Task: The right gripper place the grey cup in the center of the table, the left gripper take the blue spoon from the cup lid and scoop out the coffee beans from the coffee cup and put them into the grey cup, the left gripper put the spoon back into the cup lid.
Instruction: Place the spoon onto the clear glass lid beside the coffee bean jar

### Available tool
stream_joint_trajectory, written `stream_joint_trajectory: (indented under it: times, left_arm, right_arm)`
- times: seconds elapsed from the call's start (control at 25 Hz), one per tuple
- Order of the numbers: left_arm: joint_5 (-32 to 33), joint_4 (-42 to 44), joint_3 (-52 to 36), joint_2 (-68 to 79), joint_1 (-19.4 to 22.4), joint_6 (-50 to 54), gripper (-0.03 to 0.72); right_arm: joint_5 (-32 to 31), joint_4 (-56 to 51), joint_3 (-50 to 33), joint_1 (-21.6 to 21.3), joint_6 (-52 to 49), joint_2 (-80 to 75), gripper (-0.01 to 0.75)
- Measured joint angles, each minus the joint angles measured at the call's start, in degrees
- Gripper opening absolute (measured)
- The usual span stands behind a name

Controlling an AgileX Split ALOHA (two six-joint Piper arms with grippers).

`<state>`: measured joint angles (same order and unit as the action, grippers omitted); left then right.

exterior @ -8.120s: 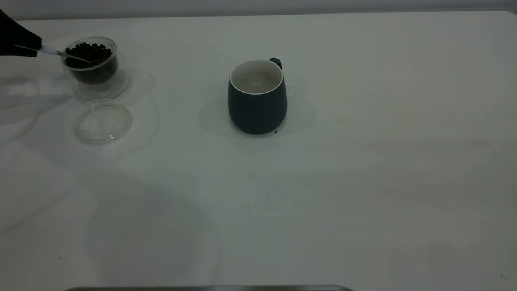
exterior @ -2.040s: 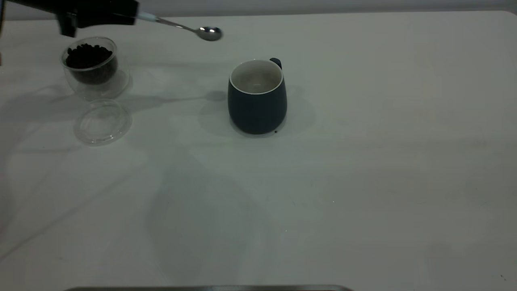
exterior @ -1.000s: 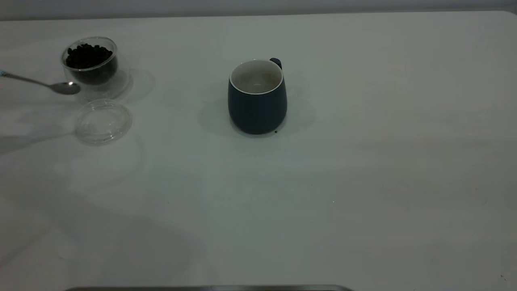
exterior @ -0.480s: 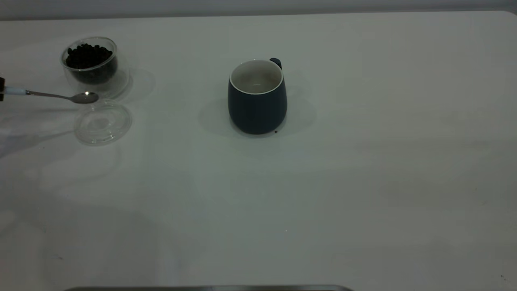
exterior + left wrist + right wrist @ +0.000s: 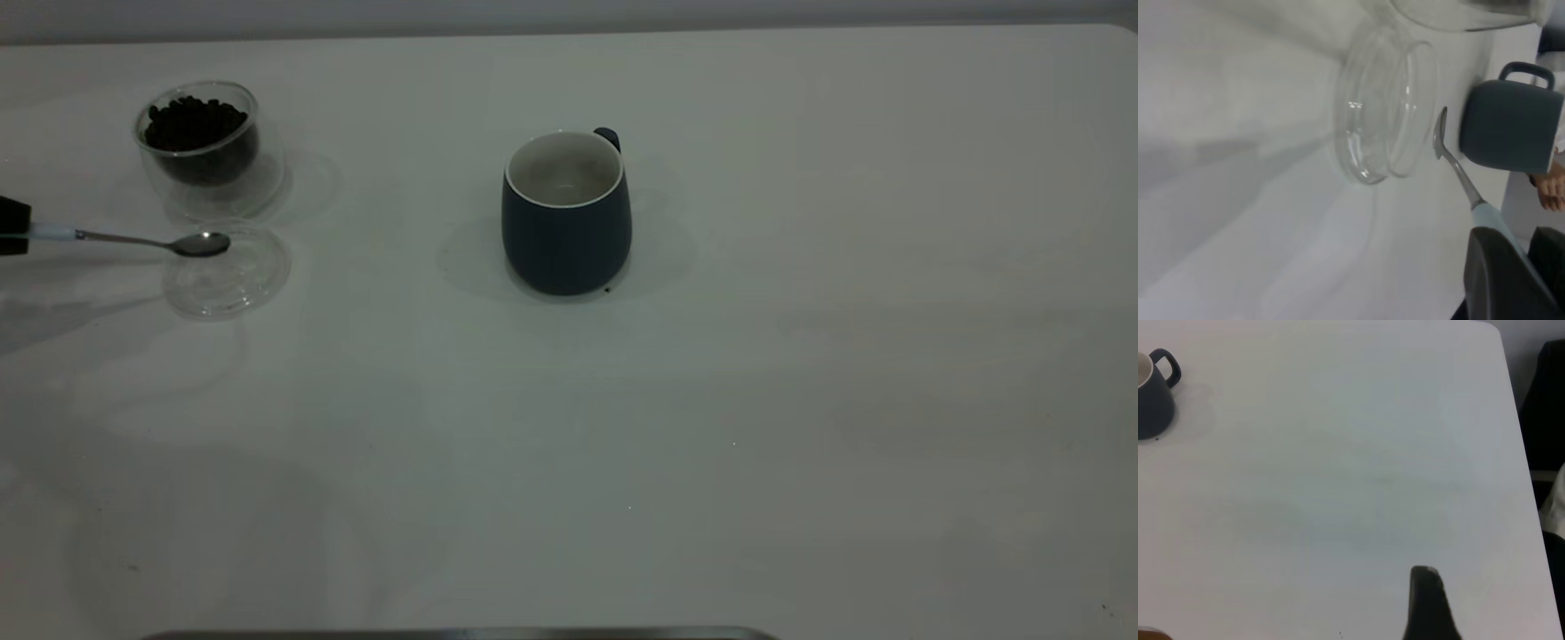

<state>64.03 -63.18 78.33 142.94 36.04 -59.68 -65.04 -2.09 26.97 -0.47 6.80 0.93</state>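
The grey cup (image 5: 566,213) stands upright mid-table, handle toward the far side; it also shows in the left wrist view (image 5: 1511,127) and the right wrist view (image 5: 1150,393). At the far left the coffee cup (image 5: 197,133) holds coffee beans (image 5: 194,120). In front of it lies the cup lid (image 5: 227,271) (image 5: 1381,110). My left gripper (image 5: 11,227) (image 5: 1528,267) is shut on the pale handle of the blue spoon (image 5: 133,239) (image 5: 1458,170). The spoon lies about level, its bowl over the lid's near-left rim. My right gripper (image 5: 1428,603) hangs over the table's right part.
The table (image 5: 800,400) is bare white around the cup and to the right. A dark speck lies at the grey cup's base (image 5: 607,289). A person's hand (image 5: 1551,190) shows beyond the table edge in the left wrist view.
The left gripper swung the spoon from high near the grey cup back to the left, then lowered it past the coffee cup until its bowl reached the lid's rim. Cups and lid stayed put.
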Motion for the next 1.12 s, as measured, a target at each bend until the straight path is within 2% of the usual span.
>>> stream_joint_trajectory:
  times: [0.24, 0.56, 1.12]
  left_arm:
    - [-2.7, -0.7, 0.0, 0.1, -0.9, 0.0, 0.131]
    - [-7.7, -1.3, 0.0, 0.1, -6.1, -0.2, 0.131]
    - [-9.6, -2.2, 0.0, 0.1, -9.2, -0.4, 0.147]
  right_arm:
    - [0.0, 0.0, 0.0, 0.0, 0.0, 0.0, 0.460]
    - [0.0, 0.0, 0.0, 0.0, 0.0, 0.0, 0.460]
    - [0.0, 0.0, 0.0, 0.0, 0.0, 0.0, 0.460]
